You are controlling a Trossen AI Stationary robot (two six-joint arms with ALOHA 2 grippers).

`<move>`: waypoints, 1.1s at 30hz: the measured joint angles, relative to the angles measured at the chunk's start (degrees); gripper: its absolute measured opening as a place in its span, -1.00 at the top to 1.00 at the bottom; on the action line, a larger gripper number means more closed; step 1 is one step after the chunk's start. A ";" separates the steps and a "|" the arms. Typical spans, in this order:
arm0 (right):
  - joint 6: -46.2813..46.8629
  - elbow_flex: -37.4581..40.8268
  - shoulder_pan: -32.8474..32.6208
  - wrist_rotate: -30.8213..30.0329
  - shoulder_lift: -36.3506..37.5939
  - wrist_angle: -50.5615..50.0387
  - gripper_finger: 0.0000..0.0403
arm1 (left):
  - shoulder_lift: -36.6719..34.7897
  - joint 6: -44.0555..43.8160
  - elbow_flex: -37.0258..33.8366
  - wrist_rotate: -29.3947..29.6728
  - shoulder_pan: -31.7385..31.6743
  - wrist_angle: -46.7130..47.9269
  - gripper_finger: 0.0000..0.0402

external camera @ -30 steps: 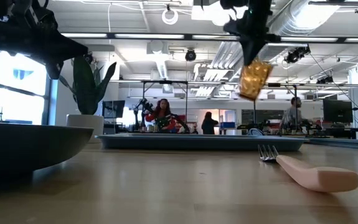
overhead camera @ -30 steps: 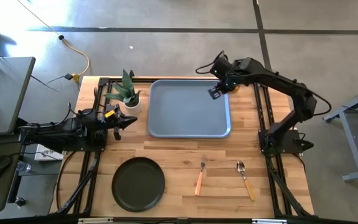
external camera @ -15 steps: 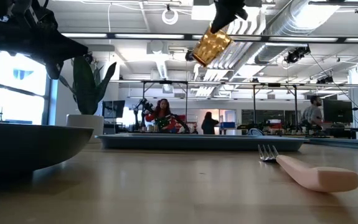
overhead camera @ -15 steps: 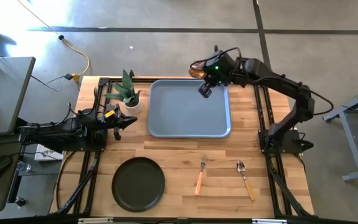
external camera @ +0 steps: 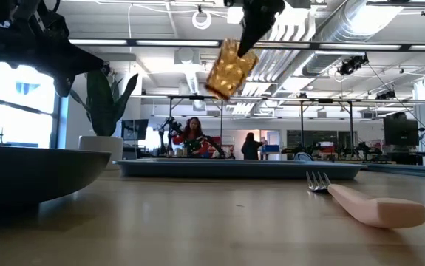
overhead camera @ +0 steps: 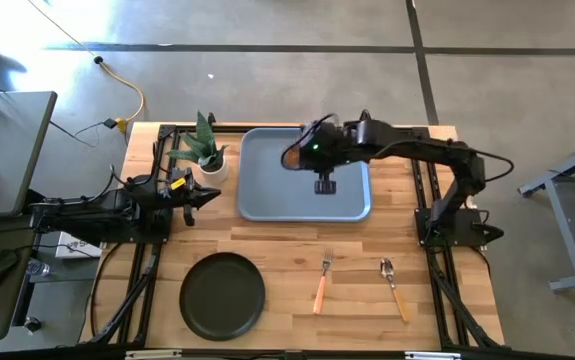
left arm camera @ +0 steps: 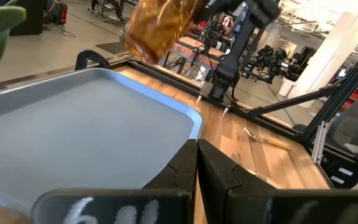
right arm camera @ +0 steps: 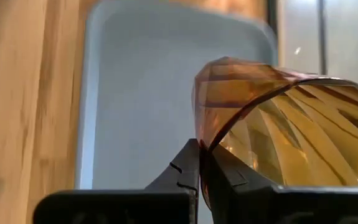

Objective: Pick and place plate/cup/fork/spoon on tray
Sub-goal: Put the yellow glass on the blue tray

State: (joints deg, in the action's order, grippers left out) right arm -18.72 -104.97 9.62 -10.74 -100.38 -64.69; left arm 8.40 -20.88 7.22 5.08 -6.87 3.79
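Note:
My right gripper (overhead camera: 307, 154) hangs over the far half of the blue-grey tray (overhead camera: 305, 200), shut on the amber cup (overhead camera: 292, 157). The cup (external camera: 227, 69) is tilted in the air, well above the tray (external camera: 242, 168). The dark plate (overhead camera: 222, 295) lies at the near left, and its rim (external camera: 27, 174) fills the low view's left. The fork (overhead camera: 320, 285) and the spoon (overhead camera: 394, 288) lie flat near the front edge. My left gripper (overhead camera: 207, 193) waits shut and level just left of the tray, touching nothing. My right gripper pinches the cup's wall at the rim (right arm camera: 202, 144), one finger inside the cup and one outside. The fingers (external camera: 247, 37) slant down from the table's right. The cup is lifted clear above the tray and tilted, its base toward the table's left.
A white pot with a green plant (overhead camera: 204, 150) stands at the tray's far left corner. Bare wood lies between the tray and the cutlery. Black rails run along both table sides. People and equipment (external camera: 194, 137) show in the room behind.
My right gripper has swung from the tray's far right corner toward the table's left and a little nearer, over the tray, rolling its wrist. The cup has gone with it: it hung below the fingers and now lies tipped toward the left.

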 joint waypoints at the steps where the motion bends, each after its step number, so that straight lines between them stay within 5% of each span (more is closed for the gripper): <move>1: -0.03 0.01 -0.17 0.02 -0.87 -1.44 1.00 | 0.00 0.02 0.00 0.00 0.01 -0.02 0.98; 21: 1.58 0.01 -1.00 0.07 -14.55 -6.92 1.00 | 0.00 -0.02 0.00 0.04 0.00 -0.07 0.98; 33: 1.86 0.05 -0.23 0.59 -16.00 -7.07 1.00 | 0.00 0.00 0.00 0.04 0.00 -0.02 0.98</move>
State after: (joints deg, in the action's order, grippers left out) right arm -16.87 -104.93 9.38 -10.15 -116.38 -71.76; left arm 8.40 -20.89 7.22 5.13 -6.87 3.77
